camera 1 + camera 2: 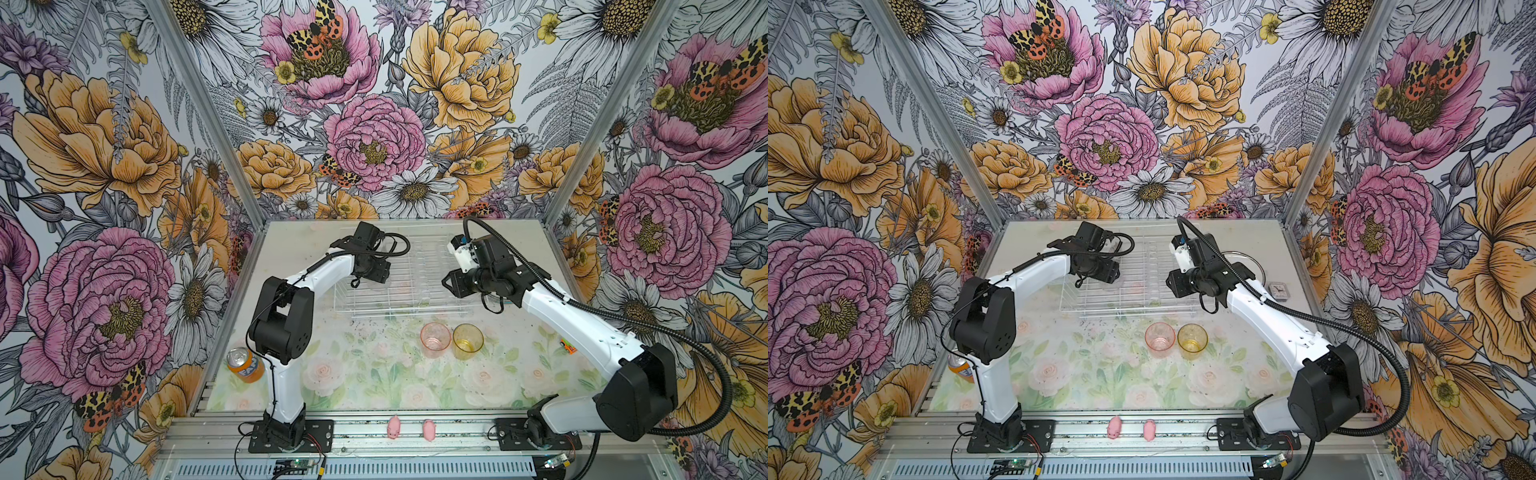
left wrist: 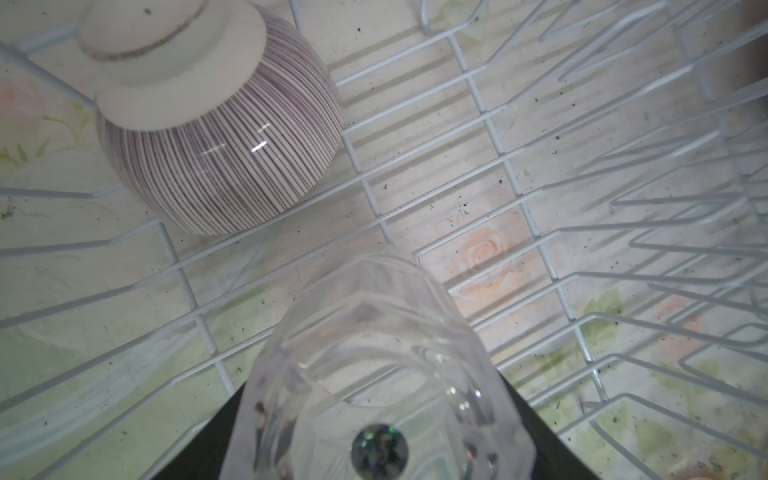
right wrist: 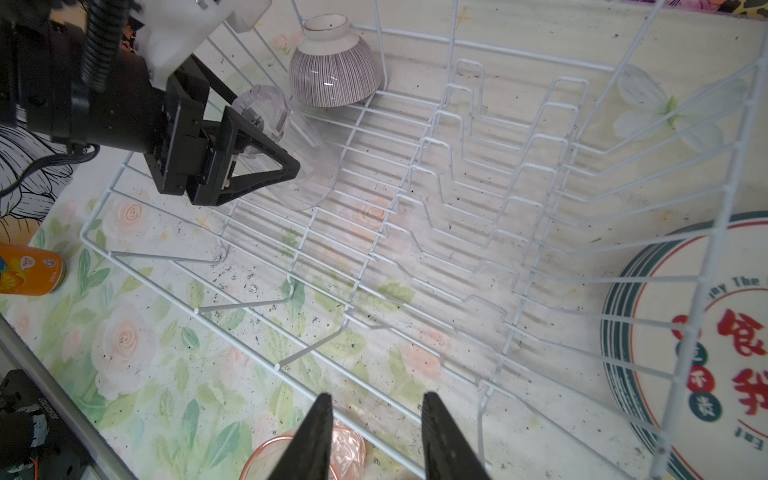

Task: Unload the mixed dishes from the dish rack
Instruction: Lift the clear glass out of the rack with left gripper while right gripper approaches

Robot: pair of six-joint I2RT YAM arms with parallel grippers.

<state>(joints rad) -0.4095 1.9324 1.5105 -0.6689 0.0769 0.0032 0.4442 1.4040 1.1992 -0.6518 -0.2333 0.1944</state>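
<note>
We see plates point(image 3: 665, 291), pink tumbler point(image 1: 435, 340), amber tumbler point(image 1: 468, 341) out; bowl point(image 3: 334, 70), clear tumbler point(image 2: 374, 332) remain. Left jaws flank it, grip unclear; right jaws open.

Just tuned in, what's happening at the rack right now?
The left gripper has its jaws around a clear glass lying tilted in the dish rack; whether they are clamped is unclear. A striped bowl sits upside down in the rack's corner beside it. The right gripper is open and empty, near the rack's edge. A stack of plates, a pink glass and an amber glass are already out on the table.
</note>
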